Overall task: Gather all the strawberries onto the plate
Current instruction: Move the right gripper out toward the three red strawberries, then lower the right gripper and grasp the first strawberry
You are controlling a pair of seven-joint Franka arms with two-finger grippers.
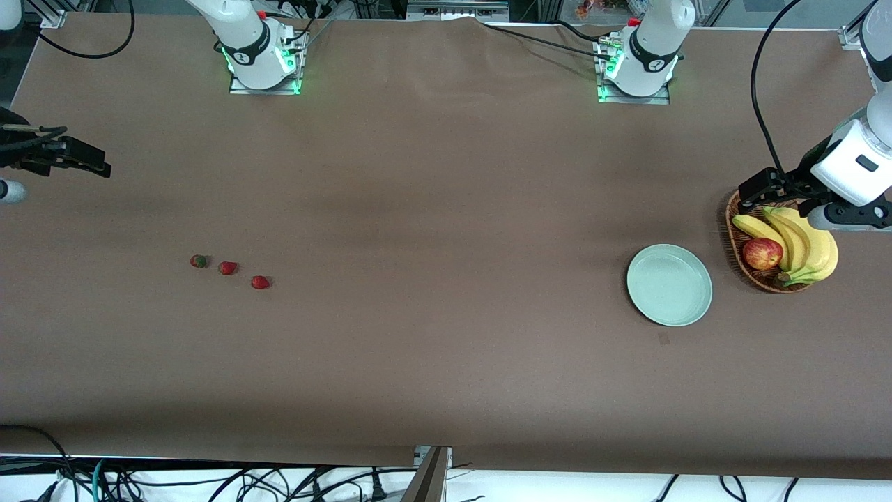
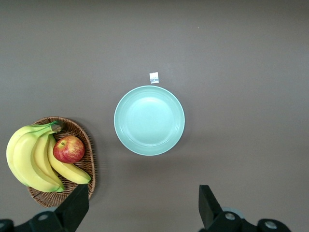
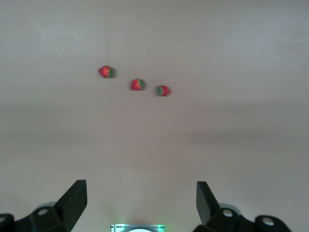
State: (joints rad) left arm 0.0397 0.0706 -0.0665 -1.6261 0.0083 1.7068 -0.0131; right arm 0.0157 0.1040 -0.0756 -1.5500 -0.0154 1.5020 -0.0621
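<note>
Three strawberries (image 1: 199, 261) (image 1: 228, 268) (image 1: 260, 282) lie in a short row on the brown table, toward the right arm's end. The right wrist view shows the same berries (image 3: 106, 72) (image 3: 137, 84) (image 3: 163, 90) well ahead of my right gripper (image 3: 140, 188), which is open and empty. That right gripper (image 1: 97, 162) hangs over the table's end. The pale green plate (image 1: 669, 284) (image 2: 149, 120) sits empty toward the left arm's end. My left gripper (image 1: 752, 194) (image 2: 143, 195) hovers open over the basket's rim, holding nothing.
A wicker basket (image 1: 733, 230) (image 2: 89, 159) beside the plate holds bananas (image 1: 808, 244) and a red apple (image 1: 762, 253). A small white tag (image 2: 154, 77) lies on the table close to the plate. Both arm bases (image 1: 261, 59) (image 1: 637, 66) stand along the table's edge farthest from the front camera.
</note>
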